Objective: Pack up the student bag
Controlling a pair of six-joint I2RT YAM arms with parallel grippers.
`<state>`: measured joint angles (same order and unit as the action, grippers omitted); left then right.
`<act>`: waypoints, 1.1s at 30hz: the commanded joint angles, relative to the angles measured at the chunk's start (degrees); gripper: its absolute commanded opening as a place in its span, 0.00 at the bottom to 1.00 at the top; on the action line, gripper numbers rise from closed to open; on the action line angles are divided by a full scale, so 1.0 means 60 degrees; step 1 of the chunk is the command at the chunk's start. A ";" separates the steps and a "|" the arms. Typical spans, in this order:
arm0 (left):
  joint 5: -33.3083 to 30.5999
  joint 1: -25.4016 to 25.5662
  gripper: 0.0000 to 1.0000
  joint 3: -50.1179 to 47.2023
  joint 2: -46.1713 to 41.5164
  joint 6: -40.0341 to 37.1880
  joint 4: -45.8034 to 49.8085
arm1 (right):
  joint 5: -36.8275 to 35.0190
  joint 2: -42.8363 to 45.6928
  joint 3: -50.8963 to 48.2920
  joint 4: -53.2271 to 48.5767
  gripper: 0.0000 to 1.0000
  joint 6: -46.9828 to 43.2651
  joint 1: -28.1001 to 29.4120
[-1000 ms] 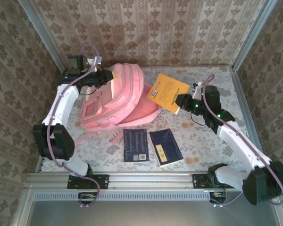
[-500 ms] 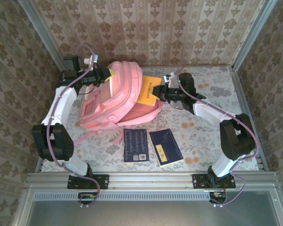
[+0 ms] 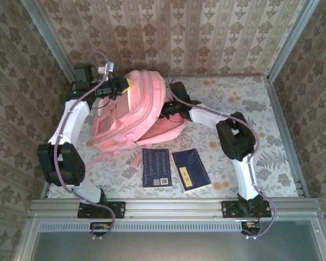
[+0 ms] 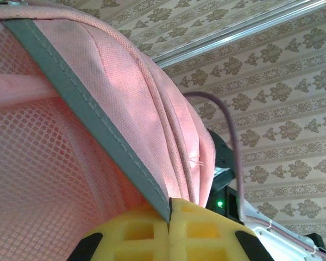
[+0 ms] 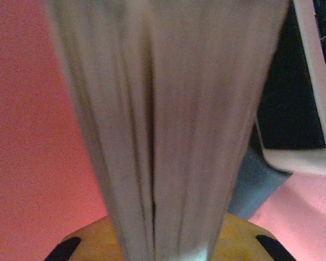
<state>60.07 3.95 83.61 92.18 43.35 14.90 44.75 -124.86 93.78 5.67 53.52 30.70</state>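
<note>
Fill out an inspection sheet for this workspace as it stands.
Surface: floral table top, bag at its back left.
Job's things: student bag lies with its opening toward the right arm; book edge-on against pink fabric.
Clutter: dark blue booklet and blue-and-yellow book, flat near the front.
Grippers: left gripper shut on the bag's grey-trimmed rim; right gripper shut on the book.
Cables: purple cable arcs beside the bag.
Surroundings: patterned walls, metal rail.
</note>
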 commanded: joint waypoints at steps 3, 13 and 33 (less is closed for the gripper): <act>0.0704 0.0049 0.00 0.0251 -0.0652 -0.0213 -0.1163 | -0.1564 -0.0777 0.1877 -0.1662 0.30 -0.0859 0.0737; 0.0334 -0.0361 0.00 -0.0029 -0.0624 -0.0005 -0.1288 | -0.3782 0.1162 0.0007 -0.1888 0.73 -0.2020 0.0416; -0.3438 0.0912 0.06 0.0712 0.0246 -0.2318 0.2133 | -0.9081 0.7827 -0.7207 -0.2706 0.76 -0.2305 -0.0008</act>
<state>46.17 7.38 84.84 92.44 34.79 24.36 -2.39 -81.62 55.09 -8.12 40.23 30.28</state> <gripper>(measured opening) 0.060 0.756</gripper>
